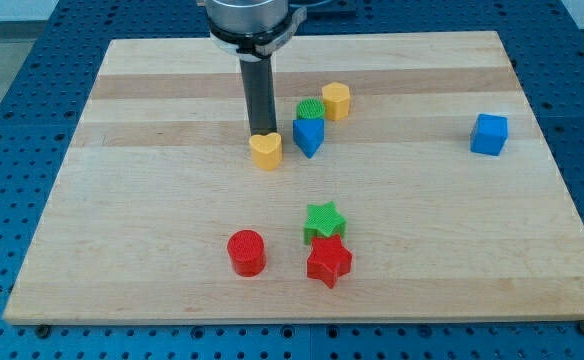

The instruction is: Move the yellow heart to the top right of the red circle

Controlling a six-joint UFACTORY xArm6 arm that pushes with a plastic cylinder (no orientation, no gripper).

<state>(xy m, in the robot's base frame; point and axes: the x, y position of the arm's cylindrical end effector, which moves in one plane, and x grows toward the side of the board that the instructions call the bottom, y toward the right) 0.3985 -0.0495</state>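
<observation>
Camera view: two yellow blocks, two red, two green, two blue.

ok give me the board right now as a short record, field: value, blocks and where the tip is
surface: wooden board
my tip: at the top edge of the yellow heart, apparently touching it
yellow heart: above the red circle, towards the view's top
red circle: near the view's bottom, left of the two stars
green star: right above the red star, touching it
cluster: blue triangle, green block, yellow hexagon, right of the heart
blue cube: alone at the view's right
task state: heart not yet at the circle's top right
</observation>
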